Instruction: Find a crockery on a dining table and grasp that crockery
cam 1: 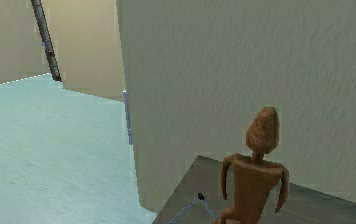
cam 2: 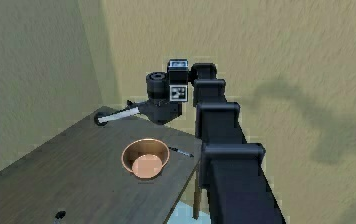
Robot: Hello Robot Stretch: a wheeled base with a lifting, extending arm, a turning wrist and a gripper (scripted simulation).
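A copper-coloured bowl [cam 2: 146,159] sits on the worktop [cam 2: 56,165], just beside the arm [cam 2: 226,140]. It looks rigid, light and probably slippery, so its thin rim seems the best hold. I cannot tell whether the jaws, farther out, grasp anything.

The arm [cam 2: 226,150], a dark square bar in stepped segments, reaches far out. At its end, two white marker squares [cam 2: 181,93] stand just right of the pincer [cam 2: 106,118]. The pincer's dark body carries two thin fingers [cam 2: 114,116] angled left and slightly downward. Whether it holds anything cannot be told.
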